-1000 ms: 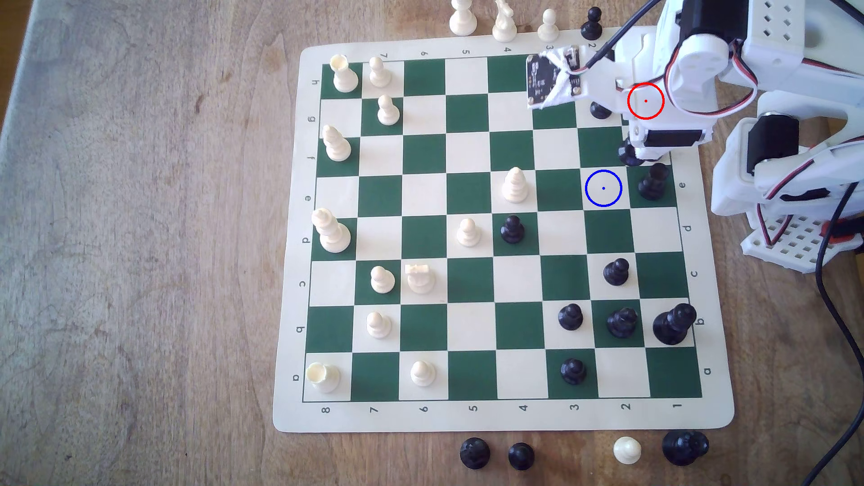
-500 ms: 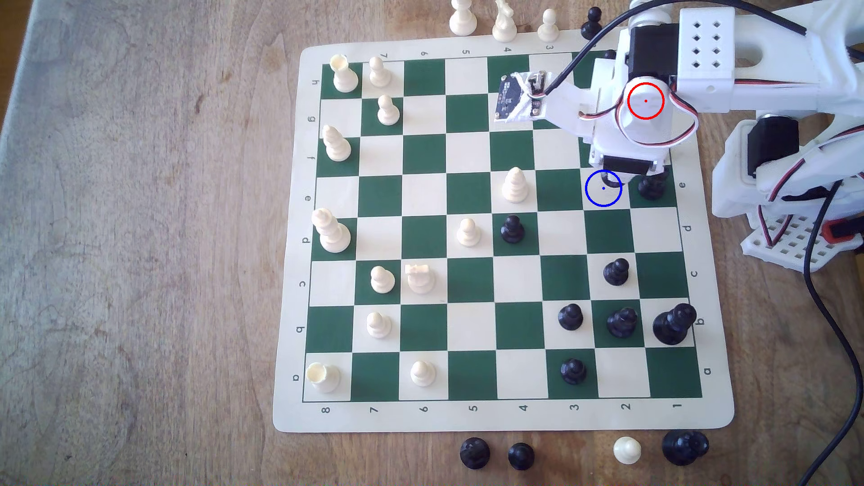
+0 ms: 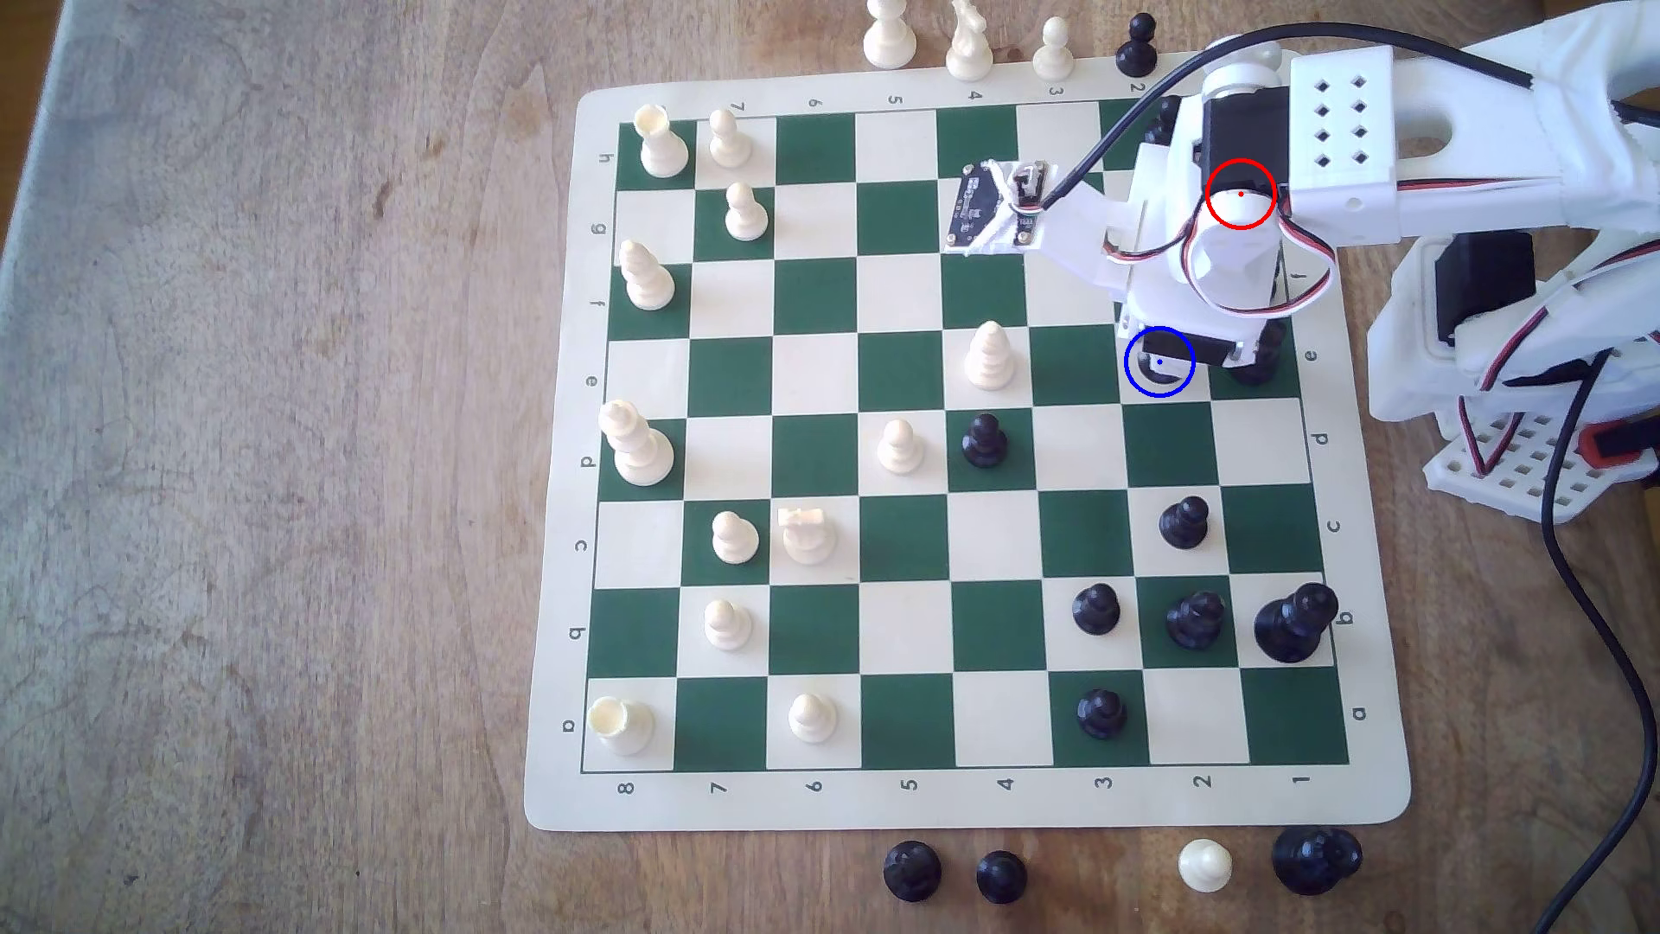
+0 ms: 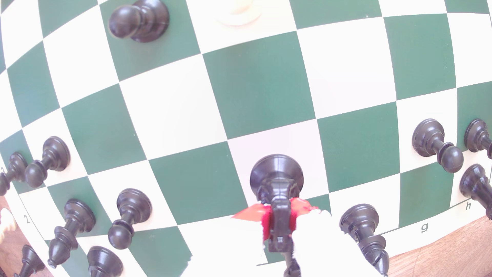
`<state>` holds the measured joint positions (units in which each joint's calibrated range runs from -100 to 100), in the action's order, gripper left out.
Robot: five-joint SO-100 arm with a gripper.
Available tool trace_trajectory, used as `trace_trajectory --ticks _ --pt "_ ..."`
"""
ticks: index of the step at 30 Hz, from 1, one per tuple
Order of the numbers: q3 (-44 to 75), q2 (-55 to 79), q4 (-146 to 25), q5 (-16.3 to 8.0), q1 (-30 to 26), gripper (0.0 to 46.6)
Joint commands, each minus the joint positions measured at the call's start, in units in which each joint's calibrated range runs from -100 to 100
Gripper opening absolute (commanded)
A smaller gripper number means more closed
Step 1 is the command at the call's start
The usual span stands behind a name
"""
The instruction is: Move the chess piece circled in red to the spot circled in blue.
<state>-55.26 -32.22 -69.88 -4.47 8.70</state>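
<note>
We see the gripper [image 4: 279,221] clamped on the chess piece [image 4: 277,181] — its base over a cream square [image 4: 266,149] of the mat.

open squares beyond the spot [image 4: 266,149], tall black piece [image 4: 368,234] just beside (crowding the hand [image 4: 279,221])

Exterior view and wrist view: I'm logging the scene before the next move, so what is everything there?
Mat: one, green and cream, on the table.
Table: one, wood.
White pieces: twelve on the mat, three off it at the exterior view's top, one at its bottom.
Black pieces: at least eight others on the mat, some hidden by the arm; one off at the top, three at the bottom.
Knight: one, black, over the spot, the blue-ringed cream square.
Cable: one, black, exterior view's right.
Arm: one, white, exterior view's right.
Claw: one, red pads, shut on the knight.
</note>
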Motion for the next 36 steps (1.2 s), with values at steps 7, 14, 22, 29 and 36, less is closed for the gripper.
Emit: trace_trajectory --ticks 7,14,22,29,36 --pt "0.3 1.3 1.7 0.1 0.3 0.3" --pt "-1.0 2.2 3.1 0.9 1.7 0.3" --pt "-2.8 2.4 4.4 0.9 1.3 0.3" --pt "-3.2 2.7 4.5 0.9 1.3 0.5" --pt "-3.8 2.4 4.4 1.2 1.3 9.7"
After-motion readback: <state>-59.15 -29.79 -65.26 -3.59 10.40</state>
